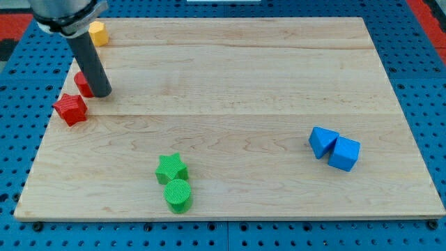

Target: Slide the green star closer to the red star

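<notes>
The green star [171,168] lies near the view's bottom, left of centre, touching a green cylinder [178,195] just below it. The red star [70,109] lies near the board's left edge. My tip [102,93] rests on the board just up and right of the red star, against a second red block [83,84] that the rod partly hides. The tip is far from the green star, up and to the left of it.
A yellow block [98,33] sits at the top left corner. Two blue blocks [323,141] [344,153] touch each other at the right. The wooden board [237,77] lies on a blue pegboard.
</notes>
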Tool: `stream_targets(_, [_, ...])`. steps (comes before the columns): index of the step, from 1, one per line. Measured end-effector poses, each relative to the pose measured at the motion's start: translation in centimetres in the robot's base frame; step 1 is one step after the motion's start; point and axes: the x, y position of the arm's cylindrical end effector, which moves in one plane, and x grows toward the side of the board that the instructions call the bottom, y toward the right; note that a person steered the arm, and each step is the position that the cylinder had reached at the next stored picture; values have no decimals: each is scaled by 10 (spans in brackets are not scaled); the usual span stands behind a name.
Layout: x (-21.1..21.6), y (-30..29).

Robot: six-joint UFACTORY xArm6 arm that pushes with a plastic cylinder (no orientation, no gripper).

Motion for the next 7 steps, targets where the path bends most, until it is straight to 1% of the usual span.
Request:
stream_targets(1, [-19,-1])
stream_targets(2, [4,101])
stream_targets(3, [76,199])
stream_targets(4, [177,235])
stream_targets(5, [209,229])
stream_targets(7, [158,116])
